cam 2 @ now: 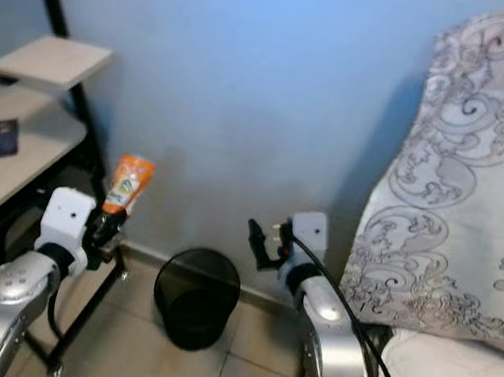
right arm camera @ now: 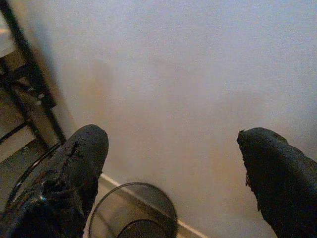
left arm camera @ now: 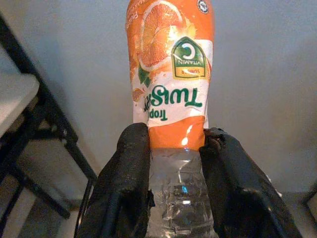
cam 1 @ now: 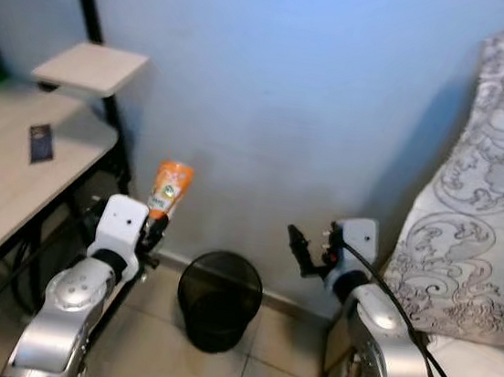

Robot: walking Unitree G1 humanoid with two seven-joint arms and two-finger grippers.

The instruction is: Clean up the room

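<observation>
Desk (cam 1: 1,172): at my far left, against the wall; a small dark card lies on it.
Left gripper (cam 1: 154,224): raised near the wall, my fingers (left arm camera: 131,168) clamped on the clear lower part of the bottle.
Bottle (cam 1: 170,188): orange label, long axis standing up out of my left jaws, tilted slightly rightward.
Bin (cam 1: 218,299): black mesh, open top, on the floor by the baseboard, below and to the right of the bottle.
Key relation: the bottle is not yet over the bin's mouth; I judge my left arm must carry it rightward and down.
Right gripper (cam 1: 304,252): empty, fingers spread wide, hovering just right of the bin.
Bed (cam 1: 492,181): patterned cover at my far right.
</observation>
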